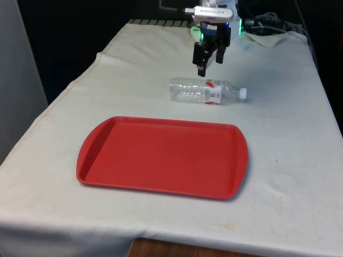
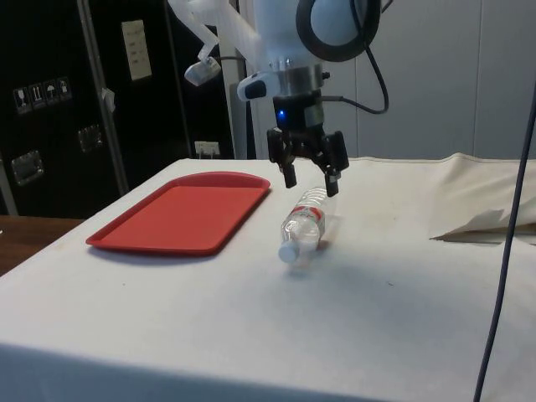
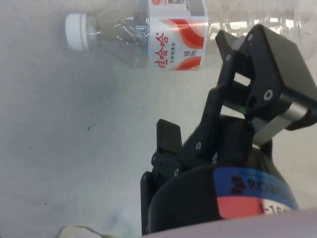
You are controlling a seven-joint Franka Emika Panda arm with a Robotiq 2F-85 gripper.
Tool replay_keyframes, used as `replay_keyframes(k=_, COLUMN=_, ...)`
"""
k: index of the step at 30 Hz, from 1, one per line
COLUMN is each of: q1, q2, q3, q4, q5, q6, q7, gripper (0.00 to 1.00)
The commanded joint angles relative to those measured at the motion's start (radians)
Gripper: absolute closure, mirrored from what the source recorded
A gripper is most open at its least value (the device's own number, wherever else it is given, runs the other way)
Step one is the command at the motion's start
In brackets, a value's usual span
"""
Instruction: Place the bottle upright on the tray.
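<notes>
Bottle (image 1: 207, 91) is lying on its side on the white cloth (image 1: 284, 139), clear plastic, white cap (image 1: 243, 93) pointing to the front view's right, red-and-white label (image 1: 213, 92) near the neck end. It sits just beyond the far edge of the red tray (image 1: 161, 156), apart from it, not touching. Tray is flat on the cloth, nearer the camera in the front view, nothing on it.

Gripper (image 1: 208, 60) hangs above the cloth just behind the bottle (farther from the tray), fingers pointing down, jaws spread apart with nothing between them. Side view has the gripper (image 2: 309, 174) over the bottle's (image 2: 306, 224) base end, fingertips clear of the plastic; cap (image 2: 287, 252) points toward that camera, tray (image 2: 186, 213) to its left.

Wrist view: bottle (image 3: 198, 29) lies crosswise past the fingers (image 3: 257, 74), label (image 3: 177, 34) readable in red print, cap (image 3: 76, 31) at one end. Fingers not touching it.

Bundle of cables (image 1: 268, 24) on the far right of the table in the front view.
</notes>
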Motion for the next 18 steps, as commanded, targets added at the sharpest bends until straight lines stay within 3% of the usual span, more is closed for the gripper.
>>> replay_keyframes(k=1, q1=0.000, q2=0.002, q3=0.000, q4=0.001, q5=0.000, q6=0.000, q7=-0.004, gripper=0.00)
replay_keyframes(k=18, q1=0.006, q2=0.037, q3=0.007, q4=0.028, q5=-0.004, q6=0.004, q7=-0.070, gripper=0.00)
